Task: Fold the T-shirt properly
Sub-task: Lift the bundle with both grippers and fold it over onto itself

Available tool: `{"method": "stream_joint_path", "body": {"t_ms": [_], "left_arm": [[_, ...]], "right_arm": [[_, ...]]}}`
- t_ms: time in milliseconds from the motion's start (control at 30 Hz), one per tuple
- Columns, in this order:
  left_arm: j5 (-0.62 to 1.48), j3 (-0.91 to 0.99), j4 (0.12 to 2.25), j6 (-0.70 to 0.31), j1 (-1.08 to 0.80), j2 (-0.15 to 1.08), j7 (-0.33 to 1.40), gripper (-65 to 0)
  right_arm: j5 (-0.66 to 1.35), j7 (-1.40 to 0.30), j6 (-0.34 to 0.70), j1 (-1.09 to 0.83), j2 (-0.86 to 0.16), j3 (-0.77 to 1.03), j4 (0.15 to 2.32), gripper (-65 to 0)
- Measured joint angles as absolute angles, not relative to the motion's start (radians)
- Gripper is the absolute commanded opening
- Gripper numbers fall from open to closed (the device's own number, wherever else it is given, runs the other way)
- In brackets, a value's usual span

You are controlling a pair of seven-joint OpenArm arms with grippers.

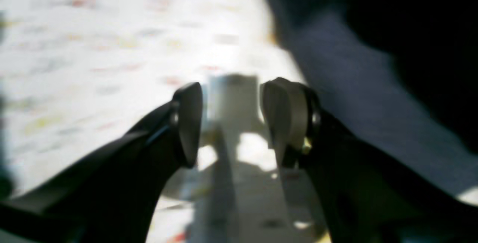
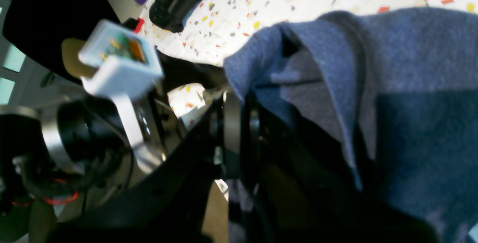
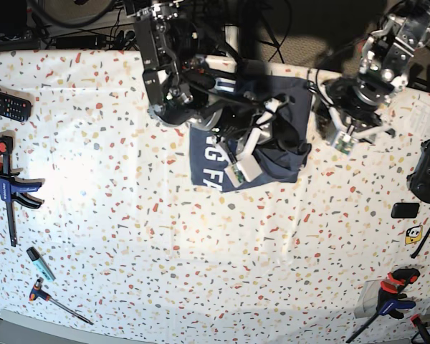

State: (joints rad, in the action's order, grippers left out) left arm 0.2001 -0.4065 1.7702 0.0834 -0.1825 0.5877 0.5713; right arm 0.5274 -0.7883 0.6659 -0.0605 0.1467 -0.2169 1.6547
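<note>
**One claw is pinching the shirt, the other is waiting beside it**

The big white speckled bench (image 3: 201, 272) is holding everything. The dark navy-blue heathered cotton T-shirt (image 3: 272, 154) is lying near the far edge of the bench, bunched up, with a few white block letters (image 3: 206, 166) peeking out at its front corner. It is not flat and not neatly folded, so I think the folding job is only partly done.

The right arm is reaching over the shirt from the far side. Its right claw (image 2: 239, 123) is squeezed together on a fold of the blue cloth, and the cloth is draping over the claw and hanging beside it. I think it is pinching the edge so that it can lift or pull that part over.

The left arm is sitting just beside the shirt. Its left claw (image 1: 231, 123) is standing apart, with nothing between its two pads (image 1: 188, 123). Only bright bench is showing under it, and the shirt is lying close by, so it may be getting ready to grab there.

Small tools are lying along the bench edges, well apart from the shirt.
</note>
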Motion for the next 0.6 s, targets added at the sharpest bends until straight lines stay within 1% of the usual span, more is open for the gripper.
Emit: {"method": "stream_joint_path", "body": {"t_ms": [100, 133, 200, 233, 267, 300, 333, 400, 467, 600], "left_arm": [[0.157, -0.406, 1.789, 0.136, -0.18, 0.623, 0.59, -35.8], [0.143, -0.407, 1.794, 0.155, -0.18, 0.63, 0.602, -35.8], [0.121, -0.407, 1.8, 0.186, -0.181, 0.639, 0.62, -35.8], [0.103, -0.406, 1.802, 0.201, -0.18, 0.641, 0.636, -35.8], [0.099, -0.406, 1.802, 0.211, -0.18, 0.643, 0.636, -35.8], [0.091, -0.406, 1.802, 0.212, -0.18, 0.645, 0.636, -35.8], [0.091, -0.406, 1.802, 0.226, -0.18, 0.648, 0.642, -35.8], [0.088, -0.406, 1.802, 0.253, -0.18, 0.653, 0.645, -35.8], [0.068, -0.398, 1.802, 0.259, -0.18, 0.653, 0.658, -35.8], [0.074, -0.344, 1.803, 0.297, -0.185, 0.651, 0.659, -35.8]], "right_arm": [[0.525, -0.786, 0.666, -0.043, 0.146, -0.246, 1.654, -65.0], [0.525, -0.786, 0.666, -0.034, 0.146, -0.26, 1.654, -59.6], [0.531, -0.779, 0.665, -0.016, 0.147, -0.292, 1.655, -46.1], [0.532, -0.774, 0.665, -0.009, 0.146, -0.311, 1.655, -40.8], [0.531, -0.773, 0.665, -0.002, 0.146, -0.331, 1.655, -36.6], [0.531, -0.764, 0.665, 0.003, 0.146, -0.352, 1.655, -33.8], [0.533, -0.755, 0.665, 0.009, 0.144, -0.376, 1.655, -32.4], [0.534, -0.743, 0.666, 0.023, 0.144, -0.416, 1.655, -32.3], [0.538, -0.736, 0.666, 0.043, 0.144, -0.441, 1.655, -32.3], [0.529, -0.757, 0.666, 0.096, 0.144, -0.431, 1.655, -32.3]]}}
